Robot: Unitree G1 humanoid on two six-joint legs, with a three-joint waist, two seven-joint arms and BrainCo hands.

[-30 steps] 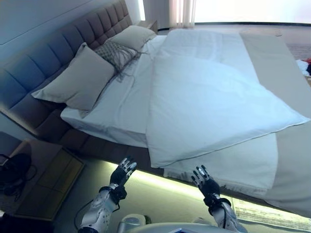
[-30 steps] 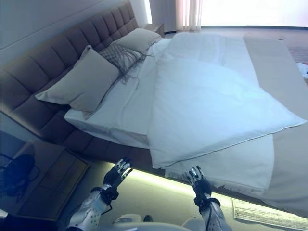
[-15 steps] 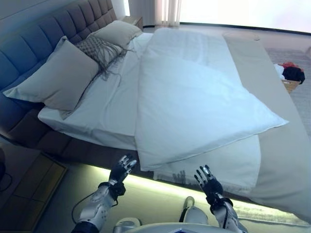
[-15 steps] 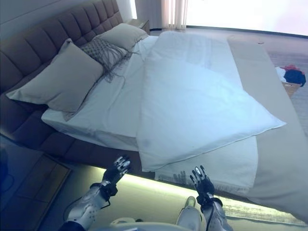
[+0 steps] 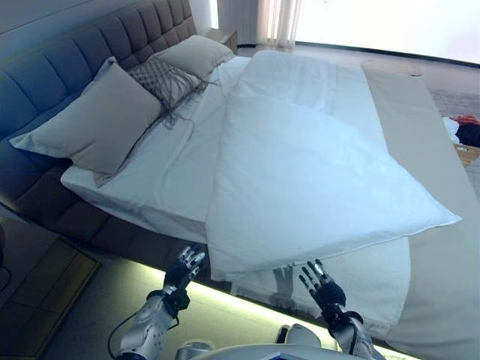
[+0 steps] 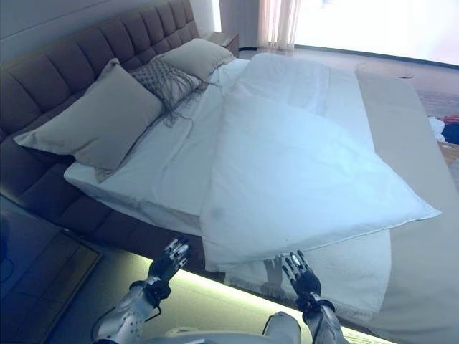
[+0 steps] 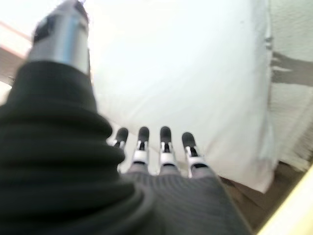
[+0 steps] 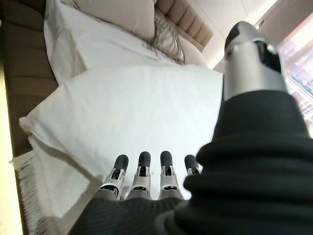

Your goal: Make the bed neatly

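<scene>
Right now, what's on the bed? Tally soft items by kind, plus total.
Plain beige pillows: 2, near one, far one
Fringed patterned cushion: 1
White duvet: 1
Fringed throw under the duvet: 1
Beige runner at the foot of the bed: 1
Total: 6

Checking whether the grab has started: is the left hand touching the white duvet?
Apart. In the left eye view the left hand hangs open below the white duvet, with dark bed frame between them.
</scene>
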